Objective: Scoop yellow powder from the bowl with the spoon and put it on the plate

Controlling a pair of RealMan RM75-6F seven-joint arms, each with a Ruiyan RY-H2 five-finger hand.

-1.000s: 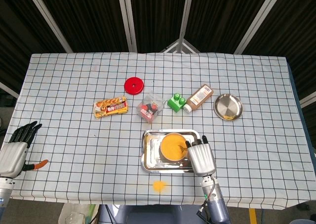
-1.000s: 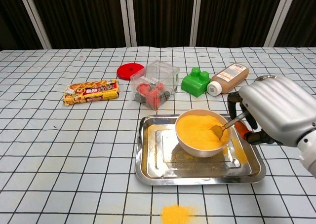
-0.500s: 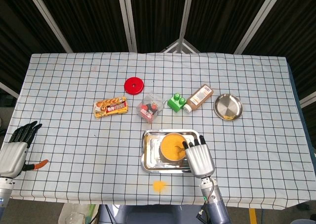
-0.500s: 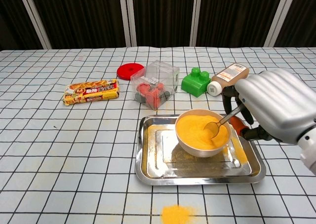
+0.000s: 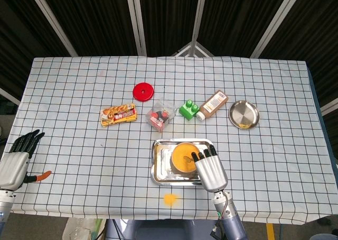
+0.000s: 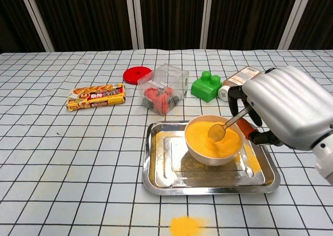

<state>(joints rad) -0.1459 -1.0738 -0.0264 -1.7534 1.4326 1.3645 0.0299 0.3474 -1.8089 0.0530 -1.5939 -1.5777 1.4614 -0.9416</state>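
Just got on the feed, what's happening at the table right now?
The right hand holds the spoon with its tip just above the yellow powder of the bowl, which sits in a metal tray. The plate lies off to the right with a little powder on it. Some powder is spilled in front of the tray. The left hand rests idle at the table's edge.

Right hand [image 6: 289, 108] holds the spoon [image 6: 225, 126], tip just above the powder [image 6: 205, 137] of the bowl [image 6: 213, 154] on the tray [image 6: 161, 179].

Head view high above the whole table [image 5: 79, 92], chest view low and near (shared: tray [image 5: 158, 168] and clutter).
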